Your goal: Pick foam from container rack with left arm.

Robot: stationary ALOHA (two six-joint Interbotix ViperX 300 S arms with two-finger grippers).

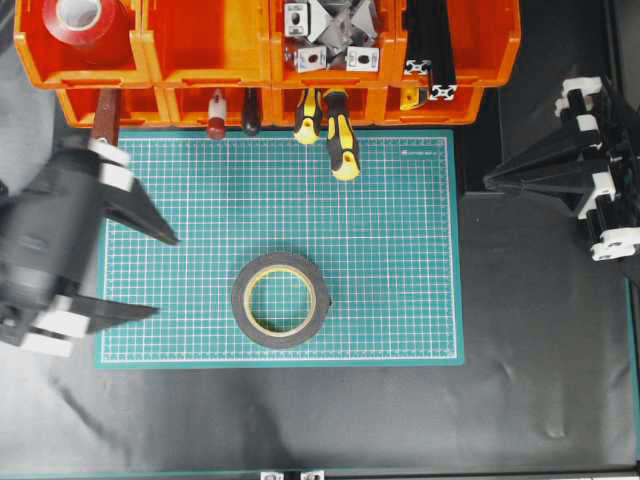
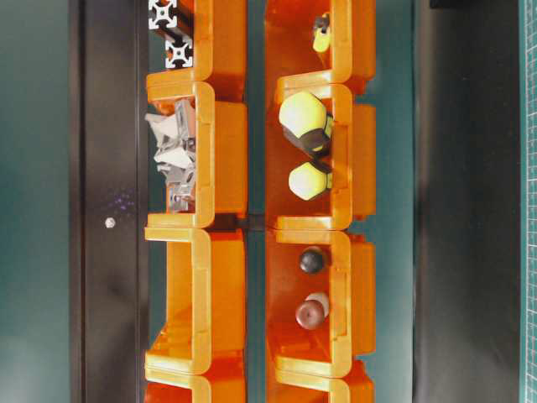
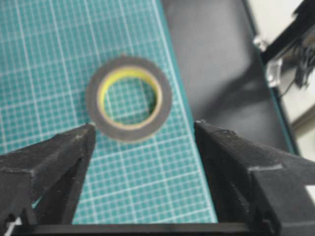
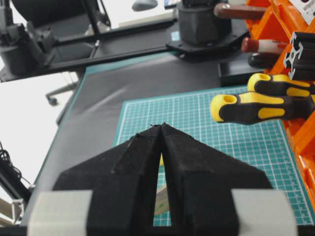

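Note:
The foam (image 1: 240,300), a flat black ring with a cream-yellow liner, lies flat on the green cutting mat (image 1: 400,250), below the orange container rack (image 1: 240,60). My left gripper (image 1: 165,276) is open and empty at the mat's left edge, its tips pointing toward the foam with a gap between them. In the left wrist view the foam (image 3: 165,101) lies just beyond the open gripper (image 3: 145,128), with nothing between the jaws. My right gripper (image 1: 487,182) is shut and empty, off the mat's right side; the right wrist view shows its closed tips (image 4: 161,126).
The rack (image 2: 222,151) holds a red tape roll (image 1: 82,20), metal brackets (image 1: 330,35) and black extrusions (image 1: 430,45) in the upper bins. Yellow-black screwdrivers (image 1: 340,135) stick out of a lower bin over the mat's top edge.

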